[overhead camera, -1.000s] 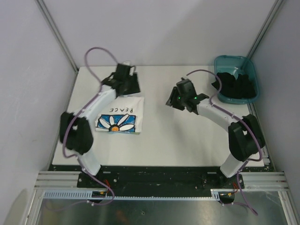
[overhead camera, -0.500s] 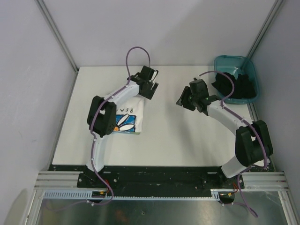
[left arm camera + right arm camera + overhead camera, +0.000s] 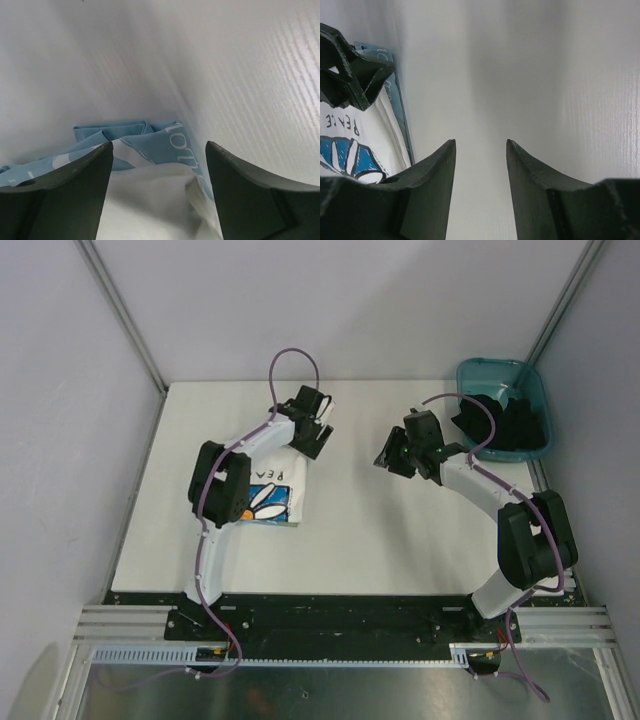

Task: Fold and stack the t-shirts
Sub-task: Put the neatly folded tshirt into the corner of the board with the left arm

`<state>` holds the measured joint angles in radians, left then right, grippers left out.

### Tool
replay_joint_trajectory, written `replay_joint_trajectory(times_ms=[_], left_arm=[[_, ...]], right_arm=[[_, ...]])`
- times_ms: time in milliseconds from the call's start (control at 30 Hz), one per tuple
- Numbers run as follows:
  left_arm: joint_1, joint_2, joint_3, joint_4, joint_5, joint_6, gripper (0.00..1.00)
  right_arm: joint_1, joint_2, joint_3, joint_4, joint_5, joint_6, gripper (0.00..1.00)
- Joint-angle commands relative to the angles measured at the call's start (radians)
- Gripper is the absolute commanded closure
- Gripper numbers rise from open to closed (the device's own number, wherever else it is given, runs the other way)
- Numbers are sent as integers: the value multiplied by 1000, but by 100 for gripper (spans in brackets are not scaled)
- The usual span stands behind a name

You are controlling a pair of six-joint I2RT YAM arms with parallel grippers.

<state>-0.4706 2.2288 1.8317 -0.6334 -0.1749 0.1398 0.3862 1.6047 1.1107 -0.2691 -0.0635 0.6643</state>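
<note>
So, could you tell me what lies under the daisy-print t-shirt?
A second, blue-teal tee with white lettering; only its edge shows past the daisy-print t-shirt. The rest is covered.

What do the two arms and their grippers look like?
The left arm and right arm have white tubular links, bulky black joint housings and a thin purple cable looping along each. The left gripper and right gripper are matte black, each with two broad tapering fingers.

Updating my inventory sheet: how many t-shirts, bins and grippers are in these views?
T-shirts: 2 (daisy-print tee, blue-teal tee with white lettering beneath it)
Teal bin: 1
Grippers: 2 (left gripper, right gripper)
Total: 5
</note>
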Motion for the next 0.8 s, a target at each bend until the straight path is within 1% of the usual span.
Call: replay_joint_trajectory(times_ms=[0,133,267,400,533,767], left_arm=[[13,24,11,7,40,26,22],[14,25,-20,6,55,31,23],[19,-9,-86,6,59,44,22],[31,-72,-180,7,46,60,23],[57,-140,-285,10,66,70,23],[79,-263,-489,42,12,112,24]], right_arm=[[-4,2,-6,34,-12,-16,51],[-5,2,-17,41,-13,-16,51],[-7,1,-34,47,-16,-16,51],[-8,-4,-50,54,-18,-12,52],[-7,-17,-75,58,-16,-8,52],[-7,-53,-135,64,-16,8,52]])
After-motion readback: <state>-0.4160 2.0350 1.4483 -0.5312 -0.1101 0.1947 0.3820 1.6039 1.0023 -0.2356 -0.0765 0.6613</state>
